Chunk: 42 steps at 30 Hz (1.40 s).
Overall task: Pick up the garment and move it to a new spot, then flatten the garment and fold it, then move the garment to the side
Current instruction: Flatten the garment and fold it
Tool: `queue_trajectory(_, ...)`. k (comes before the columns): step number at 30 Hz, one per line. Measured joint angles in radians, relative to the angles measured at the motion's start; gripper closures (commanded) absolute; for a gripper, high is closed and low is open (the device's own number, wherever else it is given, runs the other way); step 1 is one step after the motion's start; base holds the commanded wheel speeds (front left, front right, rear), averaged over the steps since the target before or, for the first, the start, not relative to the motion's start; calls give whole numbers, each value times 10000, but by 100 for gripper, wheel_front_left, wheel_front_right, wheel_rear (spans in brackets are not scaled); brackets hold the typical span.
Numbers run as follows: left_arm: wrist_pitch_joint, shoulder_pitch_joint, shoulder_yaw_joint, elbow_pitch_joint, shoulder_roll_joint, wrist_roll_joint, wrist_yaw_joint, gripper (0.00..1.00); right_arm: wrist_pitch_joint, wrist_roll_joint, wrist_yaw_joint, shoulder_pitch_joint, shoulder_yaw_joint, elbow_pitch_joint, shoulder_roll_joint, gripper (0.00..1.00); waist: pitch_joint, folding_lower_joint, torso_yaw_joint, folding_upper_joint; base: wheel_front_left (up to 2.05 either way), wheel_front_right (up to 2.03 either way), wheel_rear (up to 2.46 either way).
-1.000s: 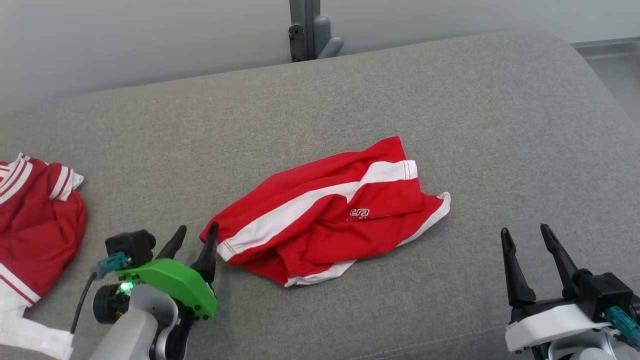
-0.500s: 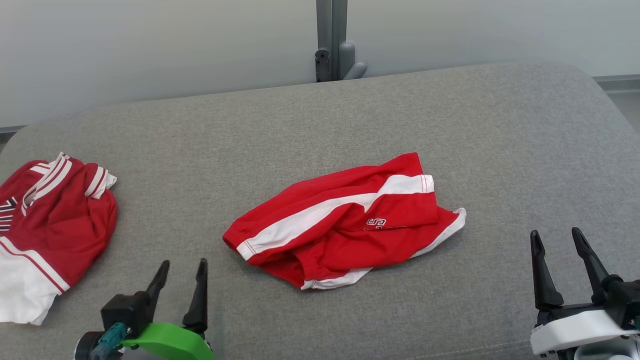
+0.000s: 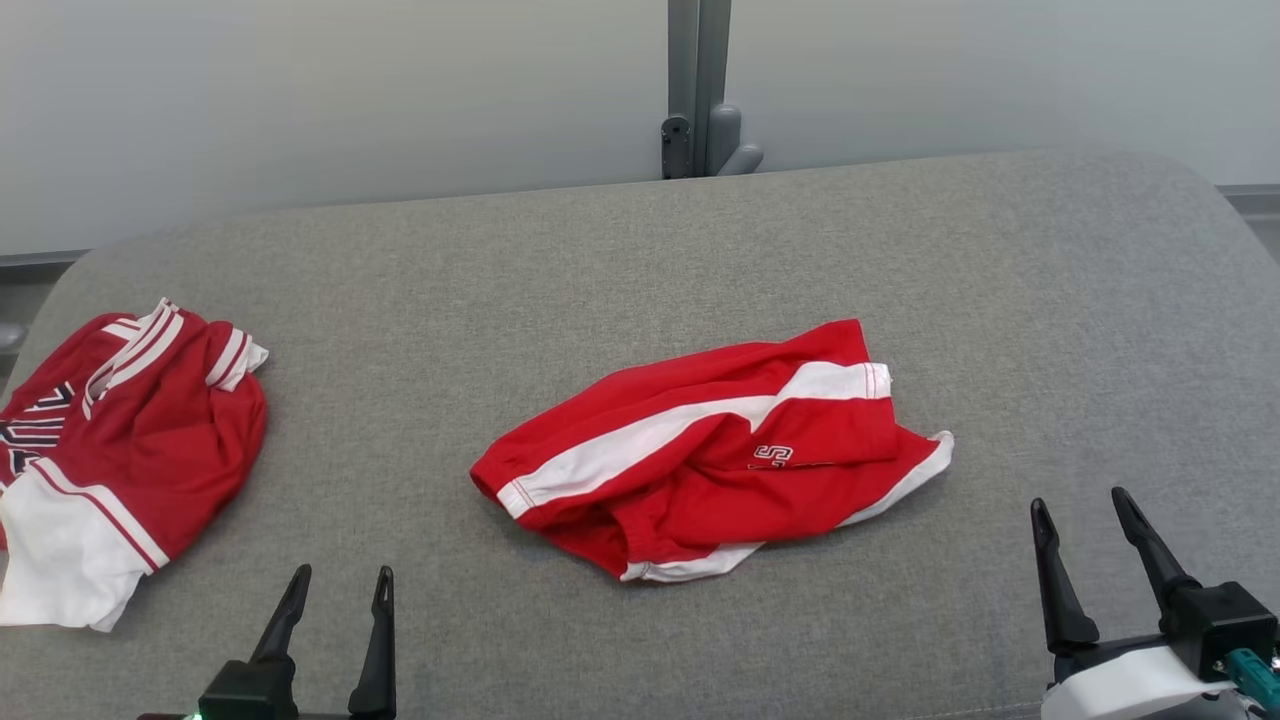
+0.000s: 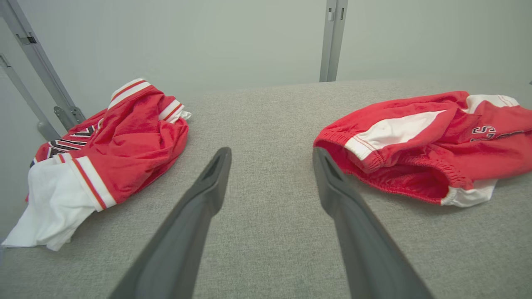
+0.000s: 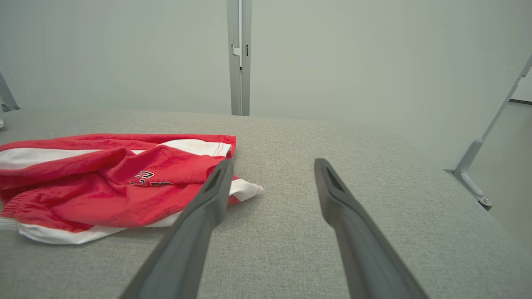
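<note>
Soft red cloth garment [image 3: 715, 450] on rough grey woven cushion [image 3: 640, 260].

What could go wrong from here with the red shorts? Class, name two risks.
1. The red shorts lie bunched in layers, so a pinch may catch one layer only and leave them twisted.
2. The left gripper, open, sits between the shorts and a second red garment; it might take the wrong one.
</note>
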Motion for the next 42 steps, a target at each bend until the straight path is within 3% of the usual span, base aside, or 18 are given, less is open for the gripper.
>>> queue_trajectory(12,0,97,1406,663,-938,936,-1384,0,0,-102,0,-478,159,472,347,0,79,0,203,0,0,0,0)
queue_trajectory(30,-2,79,2146,988,-1680,1478,-2000,0,0,50,0,-531,104,623,472,0,46,0,273,0,0,0,0)
queue_trajectory(35,357,-232,1791,1873,-2021,631,-2090,0,21,516,0,-1018,17,1321,564,0,64,0,220,0,0,0,0)
queue_trajectory(42,2036,-1141,1494,1724,-2274,-1035,-2082,0,1939,1011,4,-2660,426,1760,656,0,372,0,163,0,0,0,0)
